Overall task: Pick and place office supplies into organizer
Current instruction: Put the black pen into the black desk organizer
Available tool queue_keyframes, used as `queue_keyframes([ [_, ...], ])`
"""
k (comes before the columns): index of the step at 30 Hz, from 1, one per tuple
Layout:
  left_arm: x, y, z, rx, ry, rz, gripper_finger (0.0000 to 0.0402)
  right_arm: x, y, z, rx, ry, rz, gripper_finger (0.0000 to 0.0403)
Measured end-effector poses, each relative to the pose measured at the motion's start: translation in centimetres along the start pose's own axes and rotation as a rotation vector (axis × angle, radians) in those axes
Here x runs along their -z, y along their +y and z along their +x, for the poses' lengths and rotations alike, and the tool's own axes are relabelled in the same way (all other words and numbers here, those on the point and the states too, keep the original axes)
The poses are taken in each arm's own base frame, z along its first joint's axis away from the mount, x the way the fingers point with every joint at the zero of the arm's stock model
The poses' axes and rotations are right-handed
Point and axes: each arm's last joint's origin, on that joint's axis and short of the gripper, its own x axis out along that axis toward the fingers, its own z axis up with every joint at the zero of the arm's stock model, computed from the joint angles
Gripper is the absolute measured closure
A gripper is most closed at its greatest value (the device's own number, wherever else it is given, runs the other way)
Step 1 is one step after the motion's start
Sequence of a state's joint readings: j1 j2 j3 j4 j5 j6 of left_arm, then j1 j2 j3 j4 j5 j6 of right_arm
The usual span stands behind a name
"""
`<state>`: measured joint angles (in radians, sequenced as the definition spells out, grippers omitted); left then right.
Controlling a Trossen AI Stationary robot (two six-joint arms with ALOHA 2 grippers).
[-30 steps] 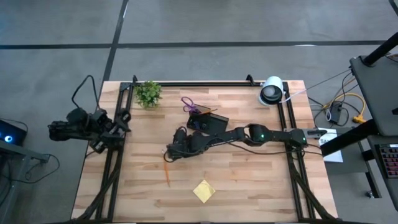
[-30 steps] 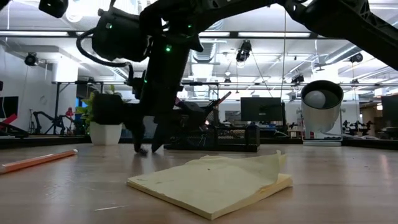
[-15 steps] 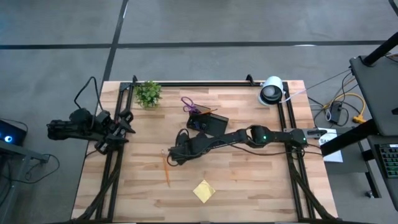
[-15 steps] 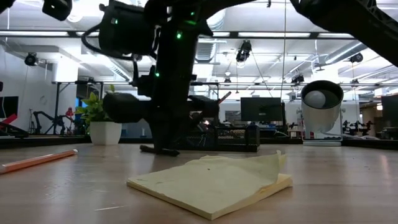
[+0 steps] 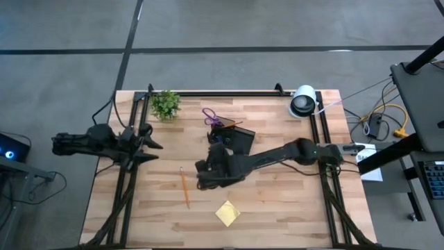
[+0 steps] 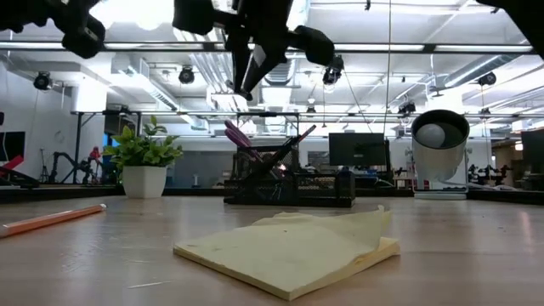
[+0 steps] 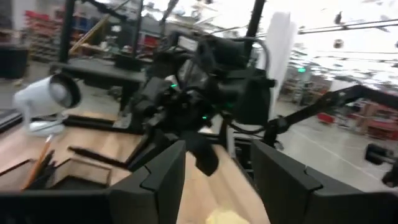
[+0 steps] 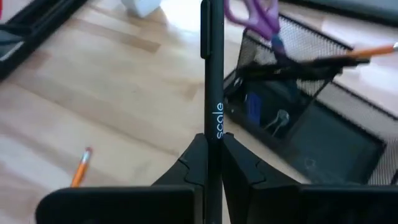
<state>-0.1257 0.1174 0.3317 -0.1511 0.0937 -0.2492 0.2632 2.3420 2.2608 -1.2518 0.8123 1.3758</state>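
My right gripper [image 5: 202, 172] hangs high over the middle of the table, shut on a dark pen [image 8: 212, 74] with pale print on its barrel. In the low view the right gripper [image 6: 255, 59] is near the top. The black mesh organizer [image 5: 234, 137] stands just beyond it, with purple-handled scissors [image 8: 256, 15] upright in its pen compartment and an orange pencil slanting across its top. Another orange pencil [image 5: 184, 187] and the yellow sticky-note pad [image 5: 227, 213] lie flat on the table. My left gripper [image 5: 151, 151] is open and empty at the table's left edge. My right gripper pinches the pen's barrel [image 8: 215, 142] between its two fingers, just behind the pale print. The pen lies across the fingers and sticks out on both sides of them. It is lifted clear of the table.
A small green plant [image 5: 165, 104] in a white pot stands at the far left. A round white-and-black device [image 5: 302, 101] stands at the far right corner. Black frame rails run along the table's left, right and far edges.
My right gripper was down at the table with its fingers apart, shut on the dark pen there, then rose high with it and went a little toward the far right. The pen is lifted clear. My left gripper has reached a little toward the table's middle.
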Motion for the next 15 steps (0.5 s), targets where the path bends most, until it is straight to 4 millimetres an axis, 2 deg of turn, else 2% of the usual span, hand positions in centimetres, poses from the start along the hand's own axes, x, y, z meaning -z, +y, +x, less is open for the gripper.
queue_keyframes([
  [4, 0.3, 0.3, 0.8, -0.054, 0.043, -0.011, 0.0236, -1.9, -0.6, 0.5, 0.035, -0.076, -0.048, 0.0389],
  [11, 1.3, 0.9, 3.0, -0.100, 0.155, -0.047, 0.0236, -5.3, -1.9, 3.4, 0.146, -0.179, -0.094, 0.0390],
  [15, 0.8, 1.4, 4.2, -0.132, 0.095, -0.090, 0.0236, -7.1, -2.8, 3.9, 0.175, -0.177, -0.151, 0.0390],
])
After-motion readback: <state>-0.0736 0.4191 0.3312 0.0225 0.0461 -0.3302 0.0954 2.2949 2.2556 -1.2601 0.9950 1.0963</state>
